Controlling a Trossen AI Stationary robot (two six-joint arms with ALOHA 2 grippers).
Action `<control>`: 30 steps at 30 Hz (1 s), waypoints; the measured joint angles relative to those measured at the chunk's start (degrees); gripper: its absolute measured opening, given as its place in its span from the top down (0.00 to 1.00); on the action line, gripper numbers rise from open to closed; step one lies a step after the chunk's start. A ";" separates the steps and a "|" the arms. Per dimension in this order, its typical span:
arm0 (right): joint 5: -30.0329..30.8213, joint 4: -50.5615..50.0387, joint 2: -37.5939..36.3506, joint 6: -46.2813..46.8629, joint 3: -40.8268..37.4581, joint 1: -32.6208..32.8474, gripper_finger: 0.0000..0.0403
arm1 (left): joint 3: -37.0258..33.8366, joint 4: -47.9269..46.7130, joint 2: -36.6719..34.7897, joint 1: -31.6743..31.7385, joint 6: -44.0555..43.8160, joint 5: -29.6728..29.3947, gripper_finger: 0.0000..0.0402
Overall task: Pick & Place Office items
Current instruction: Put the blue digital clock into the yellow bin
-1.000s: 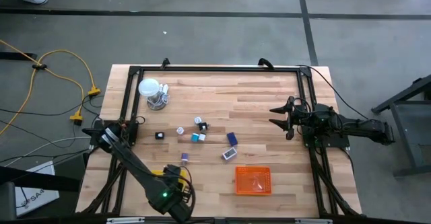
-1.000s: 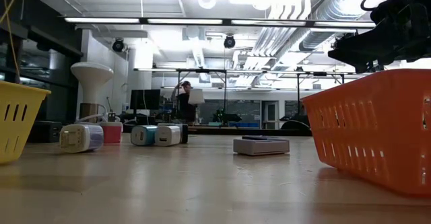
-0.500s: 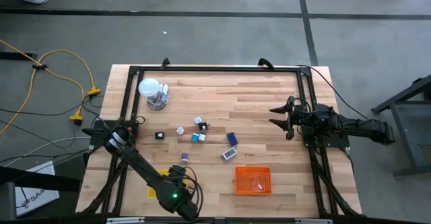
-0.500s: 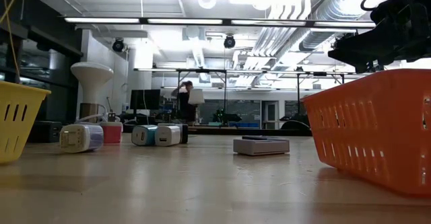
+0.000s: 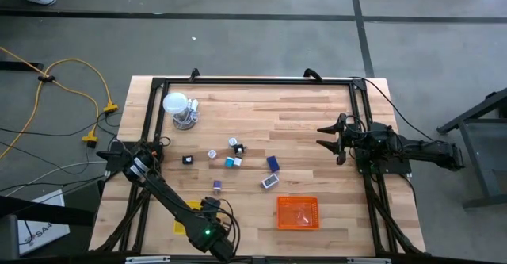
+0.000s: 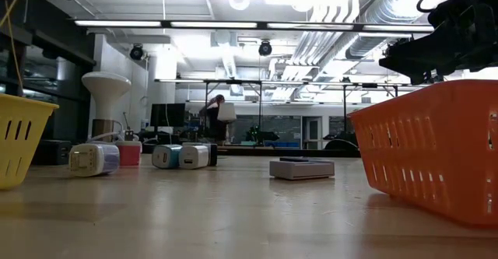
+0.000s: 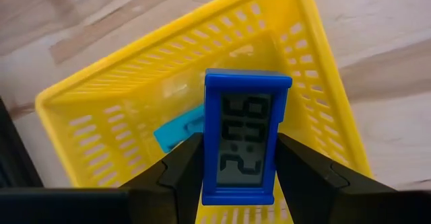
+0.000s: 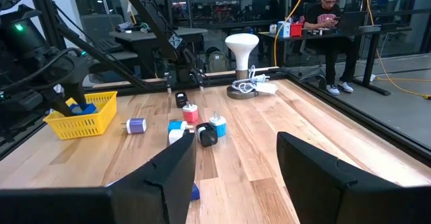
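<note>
The yellow mesh tray (image 7: 135,116) sits at the near left of the tabletop (image 5: 301,121), and a teal block (image 7: 176,131) lies on its floor. Just above this tray the left gripper (image 7: 239,167) is clenched on a blue digital clock (image 7: 245,142), one finger on each long side; the clock's display faces the wrist camera, its long axis lies across the way the fingers point, and it is held roughly flat. Whether the clock touches the tray floor I cannot tell. The orange mesh tray (image 5: 297,212) stands at the near right of the tabletop; through its mesh nothing can be made out clearly. The other office items lie scattered on the bare wood between the trays and the white globe (image 5: 175,103): a black block (image 5: 188,159), a small purple roll (image 5: 217,185), a dark blue block (image 5: 272,163) and a flat white-and-blue piece (image 5: 269,181) just beside it. The right gripper (image 5: 322,132) waits at the tabletop's right edge, fingers spread and holding nothing.
</note>
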 joint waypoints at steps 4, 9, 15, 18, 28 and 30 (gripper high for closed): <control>-0.02 0.00 0.00 0.00 0.00 -0.02 0.52 | 0.00 0.43 0.00 0.00 0.36 -0.24 0.58; -0.02 0.00 0.01 0.00 0.00 0.00 0.52 | 0.00 0.59 0.00 0.00 0.34 -0.48 0.58; -0.02 0.00 0.02 0.00 -0.02 0.00 0.52 | 0.00 0.74 0.00 0.00 -0.93 -0.92 0.58; -0.01 0.00 0.01 0.00 -0.01 -0.02 0.52 | 0.00 0.78 0.00 0.00 -1.18 -0.94 0.58; -0.01 0.00 0.01 0.00 0.00 -0.01 0.52 | 0.00 -0.11 0.00 0.00 -0.34 -0.97 0.47; -0.02 0.00 0.00 0.00 0.00 0.00 0.52 | 0.00 -0.37 0.00 0.00 -0.01 -0.99 0.43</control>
